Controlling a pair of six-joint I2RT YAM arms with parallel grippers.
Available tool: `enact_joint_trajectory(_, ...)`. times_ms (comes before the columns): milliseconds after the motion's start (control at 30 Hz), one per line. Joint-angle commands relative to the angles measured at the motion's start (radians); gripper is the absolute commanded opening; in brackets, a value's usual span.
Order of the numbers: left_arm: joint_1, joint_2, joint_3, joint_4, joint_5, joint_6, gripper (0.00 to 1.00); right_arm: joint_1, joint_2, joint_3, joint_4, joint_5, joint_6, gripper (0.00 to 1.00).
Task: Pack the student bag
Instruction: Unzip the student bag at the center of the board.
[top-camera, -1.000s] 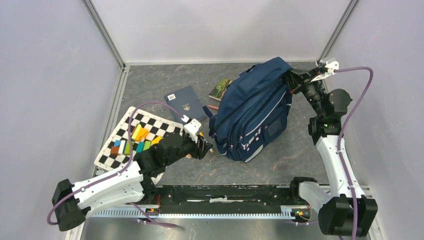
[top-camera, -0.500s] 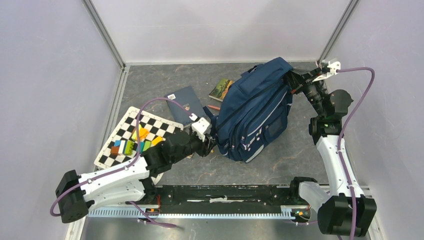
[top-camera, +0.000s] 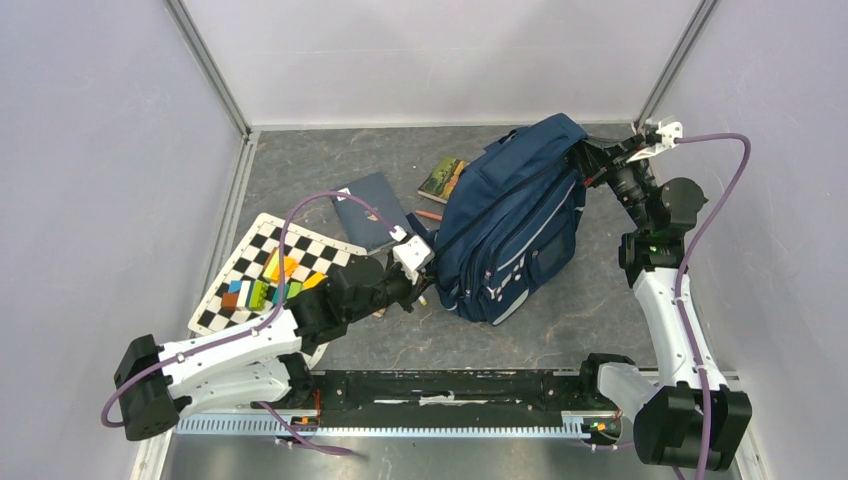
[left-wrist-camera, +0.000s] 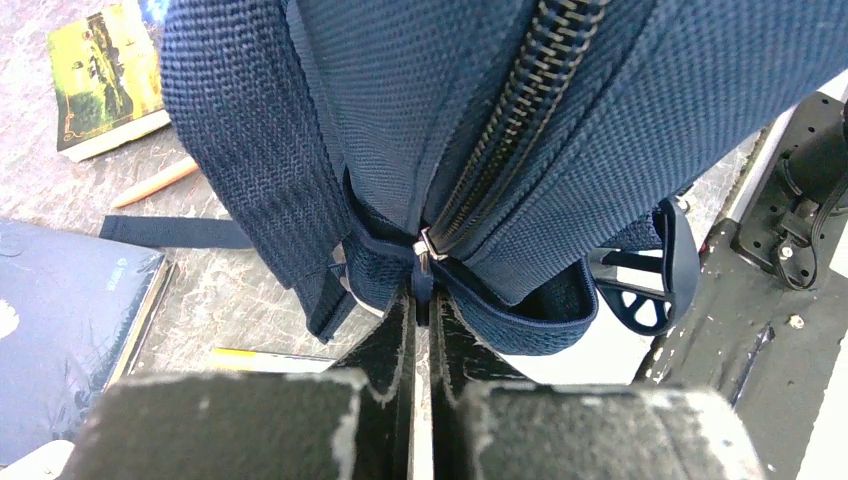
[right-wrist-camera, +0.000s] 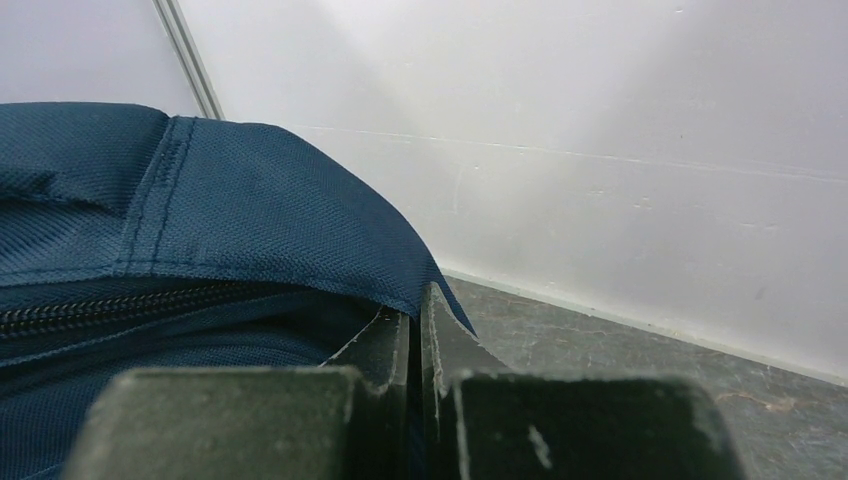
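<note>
Top view: shows the bag (top-camera: 510, 220) propped up right of table centre, navy, bulky, grey-striped, top leaning toward 1 o'clock. Finds the left gripper (top-camera: 420, 290) at its 7 o'clock corner and the right gripper (top-camera: 590, 155) at its 2 o'clock top edge.

Left wrist view: clenched on the zip pull (left-wrist-camera: 424, 262), at the foot of a zip (left-wrist-camera: 520, 110) with meshed teeth. Judged step: unzipping. Next calls for drawing the pull up the track, toward 12 o'clock, against a braced bag.

Right wrist view: pinched tight on top-edge fabric, probably as the brace.

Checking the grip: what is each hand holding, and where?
The left hand pinches the bag's zipper pull; the right hand pinches its top fabric edge.
</note>
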Motion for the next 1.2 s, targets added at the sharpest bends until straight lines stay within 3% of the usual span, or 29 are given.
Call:
enact_joint_trajectory(0, -0.011, -0.023, 0.041, 0.004, 0.022, 0.019, 0.02, -0.012, -0.016, 0.021, 0.147, 0.028, -0.002, 0.0)
enact_joint_trajectory(233, -0.014, -0.07, 0.056, -0.09, 0.007, -0.036, 0.02, -0.012, -0.027, 0.001, 0.101, 0.031, -0.075, 0.0)
enact_joint_trajectory(467, -0.013, -0.141, 0.111, -0.168, -0.099, -0.041, 0.02, -0.012, -0.033, -0.026, 0.083, 0.036, -0.111, 0.0)
enact_joint_trajectory(700, -0.013, -0.124, 0.189, -0.212, -0.062, -0.006, 0.02, -0.012, -0.032, -0.043, 0.08, 0.032, -0.119, 0.0)
enact_joint_trajectory(1167, -0.013, -0.107, 0.139, -0.151, -0.081, -0.058, 0.02, -0.012, -0.04, -0.082, 0.073, 0.034, -0.137, 0.0)
